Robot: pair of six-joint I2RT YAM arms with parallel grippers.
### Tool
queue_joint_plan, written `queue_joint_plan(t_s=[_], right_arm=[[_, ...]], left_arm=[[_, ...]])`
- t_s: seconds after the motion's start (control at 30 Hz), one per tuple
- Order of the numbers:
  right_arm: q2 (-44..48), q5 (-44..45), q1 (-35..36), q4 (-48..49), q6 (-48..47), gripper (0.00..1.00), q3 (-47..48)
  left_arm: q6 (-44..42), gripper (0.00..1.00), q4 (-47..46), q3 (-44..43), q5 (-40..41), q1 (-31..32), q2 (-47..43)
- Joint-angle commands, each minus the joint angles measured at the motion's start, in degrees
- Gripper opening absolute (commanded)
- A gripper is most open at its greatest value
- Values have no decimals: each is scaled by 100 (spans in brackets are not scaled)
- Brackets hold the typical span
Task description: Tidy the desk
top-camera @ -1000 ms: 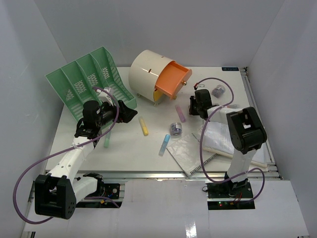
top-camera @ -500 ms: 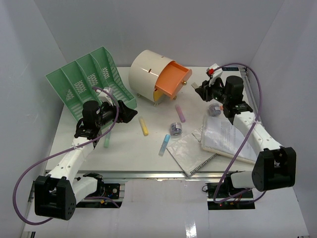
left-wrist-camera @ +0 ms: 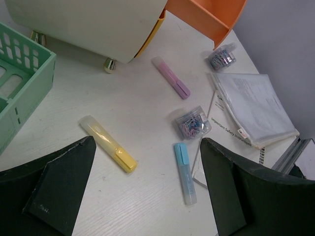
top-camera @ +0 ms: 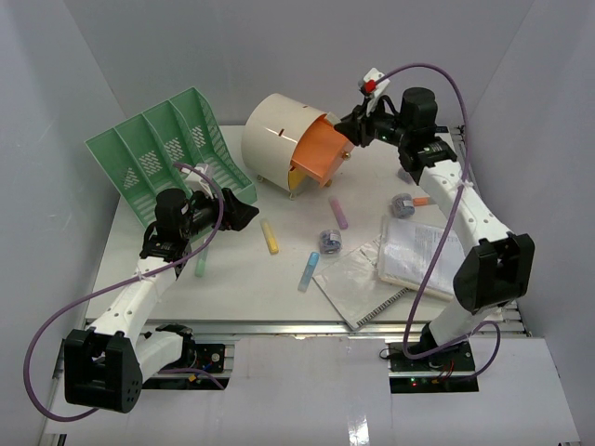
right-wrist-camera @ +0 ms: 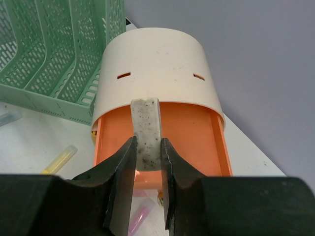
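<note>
since a second ago the right arm point(top-camera: 457, 200) has swung from the middle right of the frame to the upper centre, its jaws now at the open orange drawer point(right-wrist-camera: 197, 132) of the cream drum unit point(top-camera: 274, 130), clamped on a speckled whitish block point(right-wrist-camera: 146, 130). left arm point(top-camera: 139, 279) has not shifted; its jaws stand wide apart, empty, above the white counter point(top-camera: 251, 279), which fills the middle of the top view, strewn with highlighters point(top-camera: 270, 238) and papers point(top-camera: 418, 251).
</note>
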State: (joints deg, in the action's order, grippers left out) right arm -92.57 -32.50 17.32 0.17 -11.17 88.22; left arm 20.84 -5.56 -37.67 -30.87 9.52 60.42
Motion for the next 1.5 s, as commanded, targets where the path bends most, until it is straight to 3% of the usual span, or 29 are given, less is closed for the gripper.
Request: queue_joint_plan(t_s=[0.0,0.1,0.23,0.33,0.47,0.67,0.83,0.97,1.1,1.2,1.33,1.47], right_arm=[[-468,324,202,-352,-199,14,654],[-676,460,277,-401,-329,18,789],[-860,565,307,-448,-411,55,929],[-888,563,310,-484,-424,70,1020],[-771,471,297,-545,-341,78,1136],[-247,-157,14,-545,-96,78,881],[558,-1024,-791,-239,127,78,-37],[1252,-1984,-1573,1234,455,78,-1851],[1516,-2716,-1662,2508,137,78,-3535],[1365,-2546,-1629,3643,599,76,-4065],[598,-1813,-1600,4886,2167,71,-4367],[-607,-1255,-1564,5203,3767,62,-4127]], left_arm=[[-44,98,3,-180,-16,23,-119],[-48,98,3,-191,-24,20,-95],[-52,98,3,-204,-42,24,-83],[-54,98,3,-206,-45,18,-69],[-54,98,11,-206,-59,24,-83],[-54,98,3,-214,-112,24,-85],[-54,98,-14,-206,-172,40,-66],[-48,98,-21,-200,-200,62,-51],[-37,98,-32,-196,-216,76,1],[-36,98,-33,-188,-219,85,48],[-76,98,-11,-181,-163,94,70],[-99,98,5,-188,-137,88,142]])
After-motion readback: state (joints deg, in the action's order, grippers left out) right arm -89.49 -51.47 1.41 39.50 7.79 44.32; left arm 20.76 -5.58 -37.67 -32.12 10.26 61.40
